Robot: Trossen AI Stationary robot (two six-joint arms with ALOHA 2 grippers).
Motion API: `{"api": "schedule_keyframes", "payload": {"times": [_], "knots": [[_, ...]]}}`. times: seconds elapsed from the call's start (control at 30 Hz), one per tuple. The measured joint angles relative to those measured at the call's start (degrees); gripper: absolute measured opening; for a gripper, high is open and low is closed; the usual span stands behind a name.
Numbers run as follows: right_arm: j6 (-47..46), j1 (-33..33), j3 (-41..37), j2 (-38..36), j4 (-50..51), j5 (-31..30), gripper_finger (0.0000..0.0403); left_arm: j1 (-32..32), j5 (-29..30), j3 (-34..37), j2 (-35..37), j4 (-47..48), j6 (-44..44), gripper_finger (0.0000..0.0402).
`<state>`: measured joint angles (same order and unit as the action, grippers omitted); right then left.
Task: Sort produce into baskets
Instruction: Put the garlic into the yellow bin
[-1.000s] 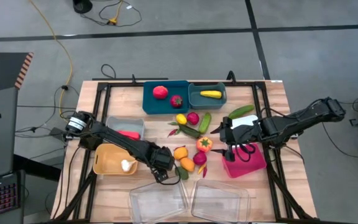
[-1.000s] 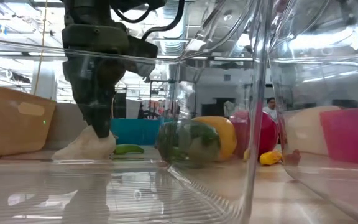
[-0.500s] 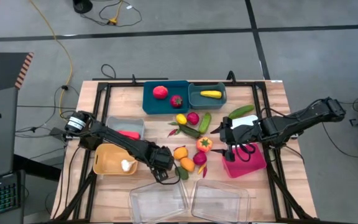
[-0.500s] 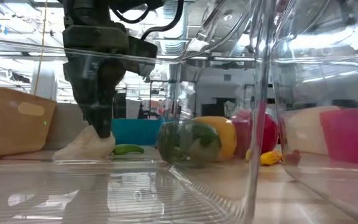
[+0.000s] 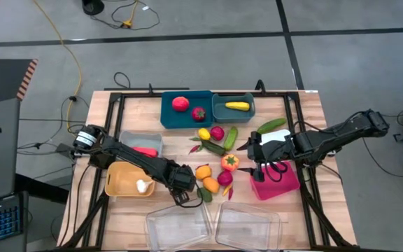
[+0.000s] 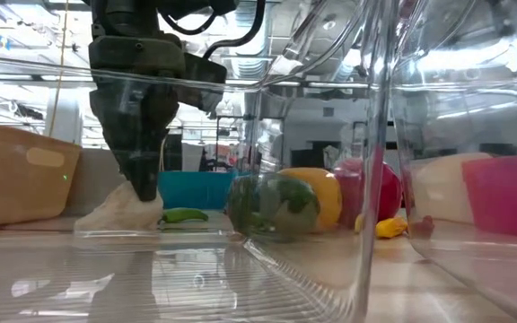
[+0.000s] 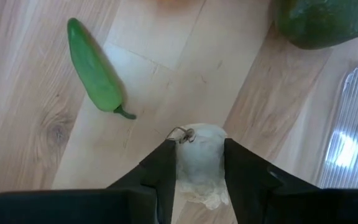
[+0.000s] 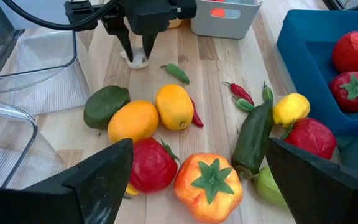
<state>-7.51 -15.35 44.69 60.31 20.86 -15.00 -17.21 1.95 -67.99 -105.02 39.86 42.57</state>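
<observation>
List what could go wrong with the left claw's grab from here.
1. The left claw pinches a small white piece only at its fingertips, so it might slip out on lifting.
2. A green chili and a dark green fruit lie close by; a sideways swing may knock them.
3. The clear tray stands right beside the claw, and its wall could catch the arm.

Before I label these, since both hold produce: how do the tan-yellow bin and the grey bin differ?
The tan-yellow bin holds one white piece; the grey bin holds a red piece. The tan-yellow bin sits nearer the clear trays, the grey bin farther back. Both are shallow, rectangular, on the table's left side.
</observation>
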Motion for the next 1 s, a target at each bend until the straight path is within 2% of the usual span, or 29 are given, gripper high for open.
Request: {"api": "schedule_keyframes", "payload": {"times": [0.3, 0.5, 0.8, 1.0], "knots": [[0.0, 0.0, 0.0, 0.0, 0.0, 0.0, 0.0393, 0.4, -0.8, -0.4, 0.0, 0.5, -0.6, 0.0104], [0.0, 0.0, 0.0, 0.0, 0.0, 0.0, 0.0393, 2.0, -1.9, -3.8, -0.1, 2.9, -4.0, 0.0103], [0.0, 0.0, 0.0, 0.0, 0.0, 0.0, 0.0393, 4.9, -1.2, -13.9, -0.1, 13.8, -12.8, 0.0103], [0.0, 0.0, 0.0, 0.0, 0.0, 0.0, 0.0393, 5.2, 6.9, -21.6, 0.0, 28.5, -21.9, 0.0103]]}}
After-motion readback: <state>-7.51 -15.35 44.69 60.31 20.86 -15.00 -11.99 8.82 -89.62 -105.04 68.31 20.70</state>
